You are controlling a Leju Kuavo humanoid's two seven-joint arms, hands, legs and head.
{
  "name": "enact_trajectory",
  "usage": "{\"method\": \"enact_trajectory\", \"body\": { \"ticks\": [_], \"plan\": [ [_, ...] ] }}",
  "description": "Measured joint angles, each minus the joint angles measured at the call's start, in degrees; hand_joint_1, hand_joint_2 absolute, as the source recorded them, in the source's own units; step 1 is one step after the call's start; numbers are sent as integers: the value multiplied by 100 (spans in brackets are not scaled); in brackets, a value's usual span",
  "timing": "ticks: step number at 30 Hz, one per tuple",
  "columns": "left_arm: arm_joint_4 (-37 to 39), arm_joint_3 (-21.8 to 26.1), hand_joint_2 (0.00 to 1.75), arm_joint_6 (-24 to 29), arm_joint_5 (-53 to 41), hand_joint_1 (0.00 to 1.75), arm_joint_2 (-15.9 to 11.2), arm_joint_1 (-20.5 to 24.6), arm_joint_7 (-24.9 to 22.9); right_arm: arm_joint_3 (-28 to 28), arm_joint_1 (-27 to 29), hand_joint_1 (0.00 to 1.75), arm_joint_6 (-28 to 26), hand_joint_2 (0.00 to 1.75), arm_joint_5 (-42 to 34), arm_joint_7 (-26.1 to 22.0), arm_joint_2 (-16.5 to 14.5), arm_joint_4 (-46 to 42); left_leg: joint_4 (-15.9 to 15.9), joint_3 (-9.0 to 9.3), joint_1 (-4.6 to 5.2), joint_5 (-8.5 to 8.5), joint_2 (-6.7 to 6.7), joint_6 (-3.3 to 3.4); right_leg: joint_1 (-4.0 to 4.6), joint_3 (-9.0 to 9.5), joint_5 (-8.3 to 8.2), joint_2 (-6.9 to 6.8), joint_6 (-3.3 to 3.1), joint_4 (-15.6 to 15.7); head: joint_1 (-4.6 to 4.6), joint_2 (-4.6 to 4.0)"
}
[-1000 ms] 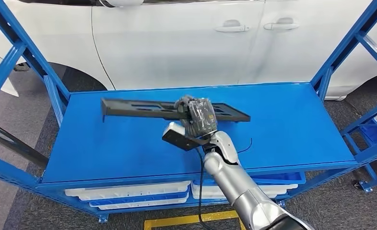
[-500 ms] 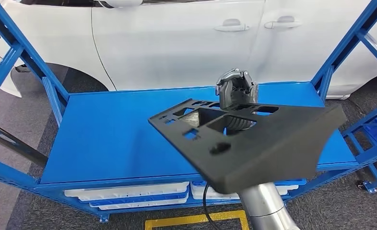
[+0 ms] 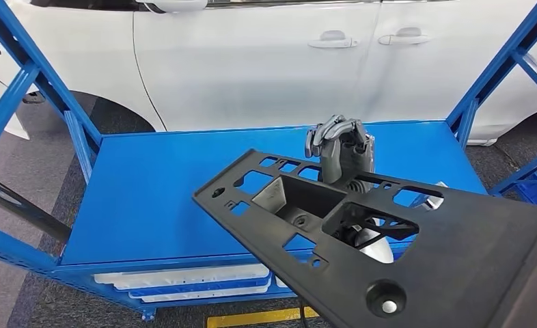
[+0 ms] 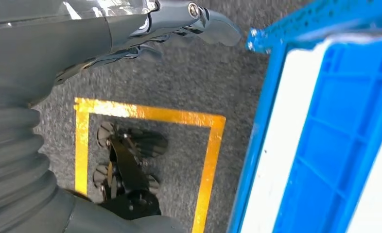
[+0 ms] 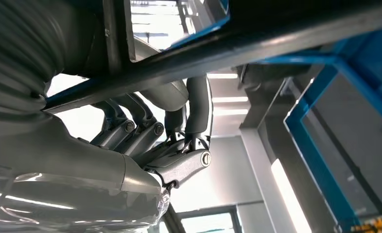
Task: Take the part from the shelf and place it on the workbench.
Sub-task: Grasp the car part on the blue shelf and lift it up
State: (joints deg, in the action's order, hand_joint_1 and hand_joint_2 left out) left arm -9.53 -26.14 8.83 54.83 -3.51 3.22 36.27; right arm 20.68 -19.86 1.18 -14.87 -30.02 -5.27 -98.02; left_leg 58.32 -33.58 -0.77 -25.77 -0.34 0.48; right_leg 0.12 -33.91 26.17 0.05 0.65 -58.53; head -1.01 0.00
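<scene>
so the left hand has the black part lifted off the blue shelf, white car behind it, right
Not the left. The right hand holds the black part, its fingers curled over the far edge, as the head view shows. The left hand hangs by the floor, holding nothing. The part is lifted off the blue shelf, white car behind.

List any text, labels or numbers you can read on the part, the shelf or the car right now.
None is readable.
The black part in the right hand: holes and cut-outs, no lettering visible.
The blue shelf and the bins below it: no labels visible.
The white car: no badge or plate visible.
The yellow floor marking: a plain line.
</scene>
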Motion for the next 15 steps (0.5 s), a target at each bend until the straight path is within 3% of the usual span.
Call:
{"method": "enact_trajectory", "body": {
  "ticks": [2,4,5,6,7,9,11,13,15],
  "plan": [
    [0,15,175,-5,1,0,2,1,42,28,35,175,84,175,-33,4,27,-95,-26,8,-15,19,6,56,-21,-185,264,0,62,-415,16,-1],
    [0,29,175,-25,-4,0,0,0,99,58,89,175,175,175,-48,8,67,-160,-25,5,-8,18,7,78,-42,-553,629,0,108,-1198,26,-1],
    [0,34,175,-44,-9,0,0,-4,130,78,124,175,242,175,-47,7,93,-183,-24,6,-4,16,6,82,-49,-706,723,0,121,-1511,25,0],
    [0,37,175,-66,-15,0,1,-7,158,102,154,175,325,175,-43,2,122,-208,-21,7,-2,14,3,83,-51,-767,705,0,122,-1623,26,-1],
    [0,37,175,-87,-21,0,1,-9,184,127,172,175,414,175,-34,-5,151,-237,-19,11,0,11,-2,83,-51,-715,580,0,112,-1501,26,-1],
    [0,37,175,-124,-26,0,3,-3,220,173,178,175,568,175,-5,-15,203,-314,-18,26,3,3,-12,71,-41,-337,181,0,56,-714,27,-1],
    [0,36,175,-144,-35,0,11,6,229,199,166,175,661,175,28,-16,233,-372,-20,25,12,0,-14,31,-3,-34,-40,1,-13,-68,23,0],
    [0,35,175,-148,-57,0,18,9,224,217,158,175,712,175,53,-14,258,-399,-22,10,15,15,-10,-32,27,6,-71,4,-55,64,25,0],
    [0,34,175,-147,-80,0,13,9,197,228,158,175,767,175,62,-9,287,-413,18,-6,19,-26,-5,-92,-3,5,-118,-7,-102,99,29,-1]
  ]
}}
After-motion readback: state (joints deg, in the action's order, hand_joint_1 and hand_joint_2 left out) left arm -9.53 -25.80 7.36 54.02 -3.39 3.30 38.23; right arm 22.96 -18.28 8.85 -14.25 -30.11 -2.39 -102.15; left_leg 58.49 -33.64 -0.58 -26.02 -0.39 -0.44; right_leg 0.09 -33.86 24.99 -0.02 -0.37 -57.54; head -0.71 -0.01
